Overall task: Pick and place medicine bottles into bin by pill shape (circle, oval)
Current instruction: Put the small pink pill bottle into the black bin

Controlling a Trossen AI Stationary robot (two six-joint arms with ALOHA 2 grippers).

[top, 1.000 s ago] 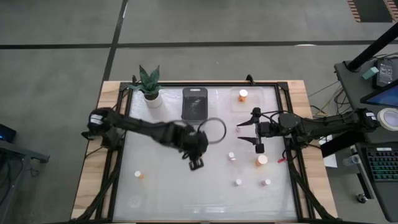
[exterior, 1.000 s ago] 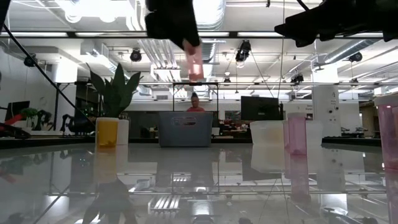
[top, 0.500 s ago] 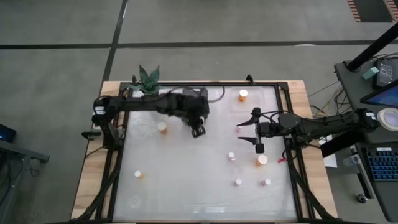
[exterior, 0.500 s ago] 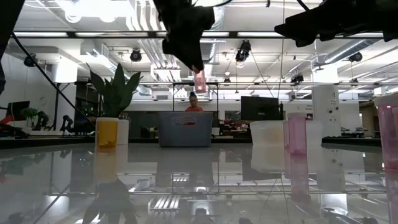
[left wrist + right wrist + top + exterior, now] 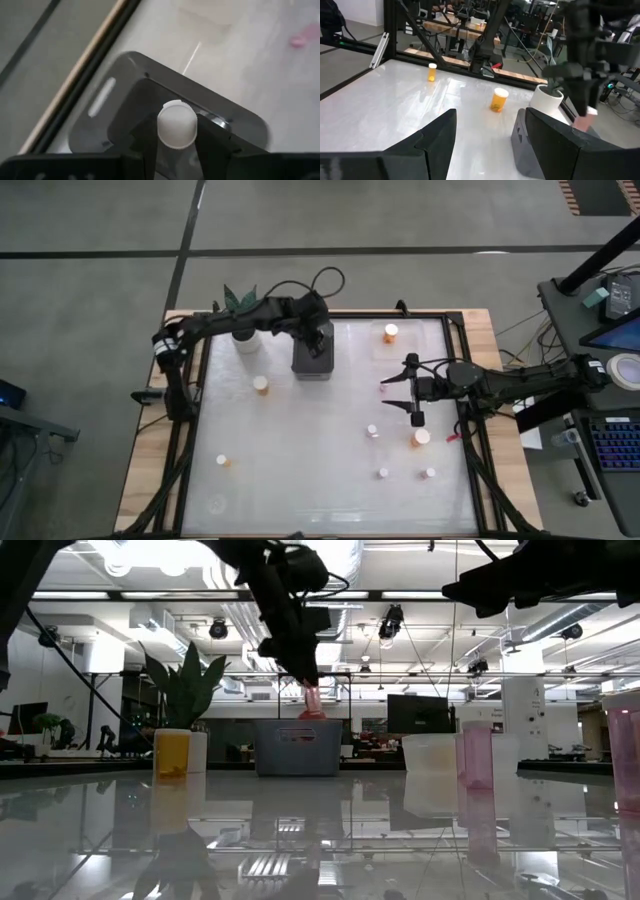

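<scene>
With the left gripper (image 5: 176,150) clamped on a white-capped bottle (image 5: 176,124) held upright, the dark bin (image 5: 125,90) sits directly beneath it at frame centre; right gripper (image 5: 412,392) waits open at right.

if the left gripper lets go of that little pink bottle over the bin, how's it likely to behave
The pink bottle, pinched by the left gripper above the dark bin, looks small and probably light. Being cylindrical, it may tip and roll inside. Its smooth white cap could slip if gripped loosely.

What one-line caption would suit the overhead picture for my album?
Left gripper holds a small bottle over the dark bin; right gripper waits open among scattered bottles.
</scene>
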